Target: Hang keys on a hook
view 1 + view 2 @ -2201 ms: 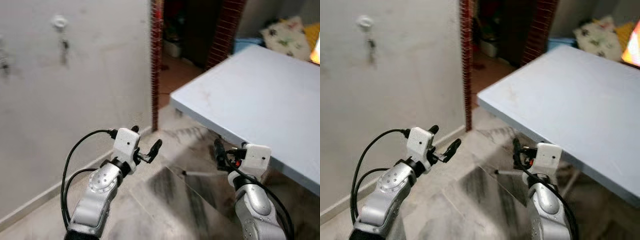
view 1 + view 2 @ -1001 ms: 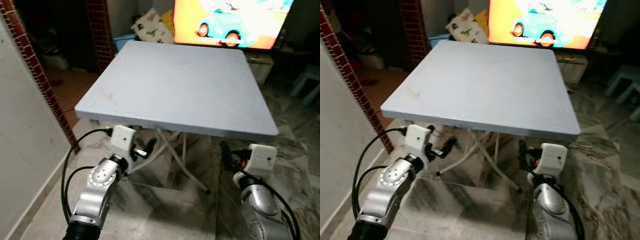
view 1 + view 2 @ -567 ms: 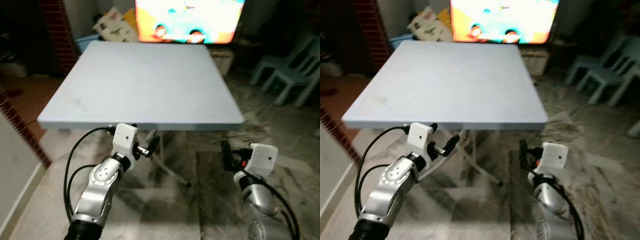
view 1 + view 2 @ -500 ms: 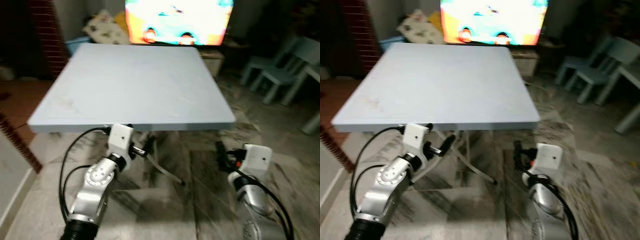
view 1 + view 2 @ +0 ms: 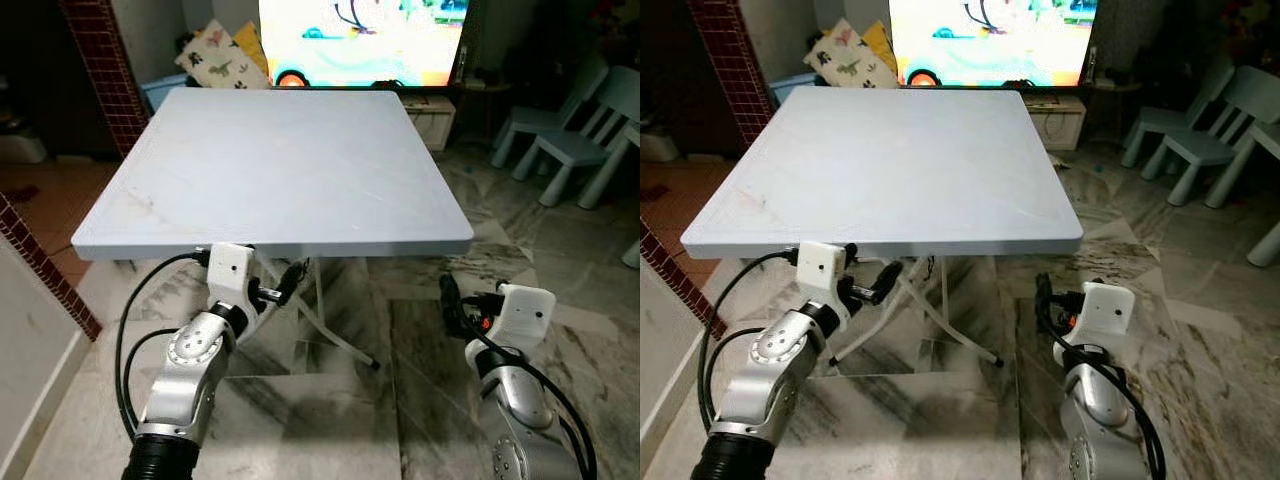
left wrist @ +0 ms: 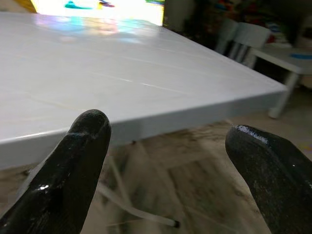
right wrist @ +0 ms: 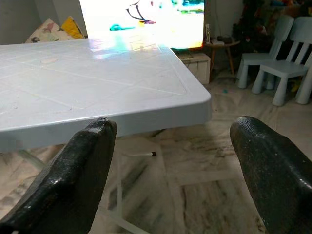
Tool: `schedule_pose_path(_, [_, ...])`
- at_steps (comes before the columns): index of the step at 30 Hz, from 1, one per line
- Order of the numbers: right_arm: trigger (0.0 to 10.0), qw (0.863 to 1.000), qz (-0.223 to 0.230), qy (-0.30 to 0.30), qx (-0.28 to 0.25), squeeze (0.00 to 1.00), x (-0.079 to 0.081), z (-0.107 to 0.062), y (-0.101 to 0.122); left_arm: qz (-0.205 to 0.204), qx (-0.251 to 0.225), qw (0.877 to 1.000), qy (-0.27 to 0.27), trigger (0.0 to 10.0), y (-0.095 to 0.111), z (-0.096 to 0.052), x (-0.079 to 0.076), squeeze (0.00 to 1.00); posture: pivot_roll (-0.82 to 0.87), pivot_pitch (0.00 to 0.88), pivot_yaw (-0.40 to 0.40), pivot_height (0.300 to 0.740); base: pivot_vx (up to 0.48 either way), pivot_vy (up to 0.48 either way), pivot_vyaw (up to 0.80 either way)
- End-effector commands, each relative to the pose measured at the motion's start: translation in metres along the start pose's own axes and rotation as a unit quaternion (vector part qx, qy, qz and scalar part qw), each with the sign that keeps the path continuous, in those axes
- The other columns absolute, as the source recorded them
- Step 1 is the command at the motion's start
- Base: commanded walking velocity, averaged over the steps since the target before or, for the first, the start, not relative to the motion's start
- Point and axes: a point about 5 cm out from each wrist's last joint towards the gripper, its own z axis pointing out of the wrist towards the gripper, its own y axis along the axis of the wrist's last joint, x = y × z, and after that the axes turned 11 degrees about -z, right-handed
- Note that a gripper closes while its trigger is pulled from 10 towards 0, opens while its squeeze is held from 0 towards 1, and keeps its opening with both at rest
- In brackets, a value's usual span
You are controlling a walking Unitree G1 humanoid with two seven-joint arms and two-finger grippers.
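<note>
Both the left gripper (image 6: 165,161) and right gripper (image 7: 170,161) are spread wide, empty, before the table (image 5: 270,160) at frame centre. Keys, presumably light, rigid and slippery, are best pinched at the ring.

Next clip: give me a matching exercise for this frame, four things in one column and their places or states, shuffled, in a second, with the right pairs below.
Things:
1. pale blue square plastic table
2. lit television screen
3. two pale blue plastic children's chairs
4. left claw

Places or states:
A. on the marble floor to the robot's right of the table
B. open, holding nothing, just in front of the table's near edge
C. directly ahead, top bare
D. beyond the table's far edge, showing a bright cartoon

Pairs: 1-C, 2-D, 3-A, 4-B
</note>
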Motion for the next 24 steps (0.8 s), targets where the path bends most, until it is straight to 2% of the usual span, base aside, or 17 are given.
schedule_pose_path(1, [10.0,1.000,0.004,0.001,0.003,0.00,0.002,-0.001,0.000,0.003,-0.001,1.000,0.000,10.0,0.003,0.000,0.000,0.00,0.08,0.000,-0.002,0.740,0.000,-0.398,0.00])
schedule_pose_path(5, [10.0,1.000,0.008,0.013,0.013,0.00,0.005,-0.001,-0.004,0.001,0.004,1.000,0.012,10.0,0.000,0.001,0.004,0.00,0.08,0.000,-0.006,0.740,0.000,-0.480,0.00])
schedule_pose_path(18, [10.0,0.999,0.005,-0.005,0.034,0.00,-0.004,0.000,-0.012,0.009,-0.003,0.999,0.034,10.0,0.007,0.006,0.017,0.00,0.07,0.000,-0.011,0.740,0.000,-0.480,0.00])
schedule_pose_path(20, [10.0,0.999,-0.009,-0.007,0.039,0.00,-0.003,-0.001,-0.015,0.008,-0.003,0.999,0.035,10.0,0.007,0.007,0.018,0.00,0.07,0.000,-0.011,0.740,0.000,-0.480,0.00])
schedule_pose_path(24, [10.0,0.999,0.000,-0.010,0.045,0.00,-0.005,-0.002,-0.018,0.010,-0.002,0.999,0.035,10.0,0.007,0.007,0.019,0.00,0.07,0.000,-0.009,0.740,0.000,-0.480,0.00])
